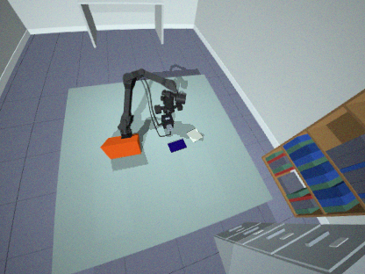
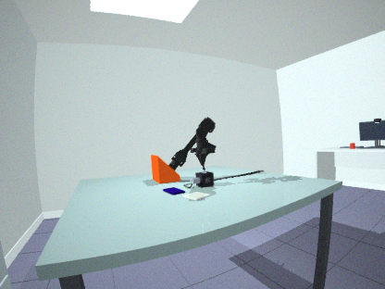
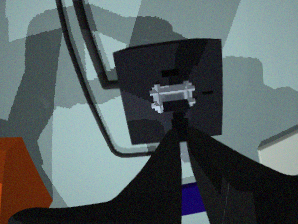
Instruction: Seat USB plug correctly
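The power cube [image 1: 167, 119] [image 2: 204, 180] [image 3: 140, 107] is a dark box standing on the table. The metallic socket [image 3: 172, 91] shows on its top in the wrist view. My gripper [image 2: 204, 168] [image 3: 181, 135] points down just above the cube, its fingers together, shut on the USB plug [image 3: 180, 121], a small black piece at the fingertips. In the wrist view the plug overlaps the near side of the socket. The plug's front end is hard to make out, so I cannot tell whether any of it is inside the socket or which way round it is.
An orange wedge block [image 1: 123, 147] [image 2: 164, 170] [image 3: 20, 172] stands at the arm's base side. A dark blue pad [image 1: 177, 145] [image 2: 174, 191] [image 3: 194, 199] and a cream pad [image 1: 195, 134] [image 2: 196, 196] [image 3: 282, 155] lie near the cube. Dark cables [image 3: 92, 112] run beside the cube.
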### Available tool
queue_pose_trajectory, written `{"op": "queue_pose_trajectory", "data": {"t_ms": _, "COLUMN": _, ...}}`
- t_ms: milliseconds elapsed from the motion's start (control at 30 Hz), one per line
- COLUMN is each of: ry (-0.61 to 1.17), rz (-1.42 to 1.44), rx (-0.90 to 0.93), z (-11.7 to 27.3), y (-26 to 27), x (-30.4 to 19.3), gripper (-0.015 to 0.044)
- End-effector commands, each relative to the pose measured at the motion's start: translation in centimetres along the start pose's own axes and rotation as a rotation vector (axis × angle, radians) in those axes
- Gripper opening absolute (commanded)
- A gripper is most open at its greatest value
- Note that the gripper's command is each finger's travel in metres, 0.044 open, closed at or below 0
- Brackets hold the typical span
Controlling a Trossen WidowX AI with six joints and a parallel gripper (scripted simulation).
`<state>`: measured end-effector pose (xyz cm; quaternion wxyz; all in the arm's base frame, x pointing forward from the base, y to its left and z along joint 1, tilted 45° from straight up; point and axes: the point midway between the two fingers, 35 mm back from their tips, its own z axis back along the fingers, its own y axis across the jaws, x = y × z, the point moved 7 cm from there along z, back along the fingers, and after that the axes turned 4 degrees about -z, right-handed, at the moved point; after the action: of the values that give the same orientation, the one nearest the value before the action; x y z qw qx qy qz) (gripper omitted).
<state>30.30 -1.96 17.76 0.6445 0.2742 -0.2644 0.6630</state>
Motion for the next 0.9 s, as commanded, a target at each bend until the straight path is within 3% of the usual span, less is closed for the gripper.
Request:
{"op": "queue_pose_trajectory", "data": {"t_ms": 0, "ry": 0.005, "rz": 0.004, "rx": 0.0, "z": 0.3, "y": -0.1, "x": -0.1, "gripper": 0.0}}
{"op": "queue_pose_trajectory", "data": {"t_ms": 867, "ry": 0.003, "rz": -0.026, "rx": 0.0, "z": 1.6, "y": 0.0, "x": 0.0, "gripper": 0.0}}
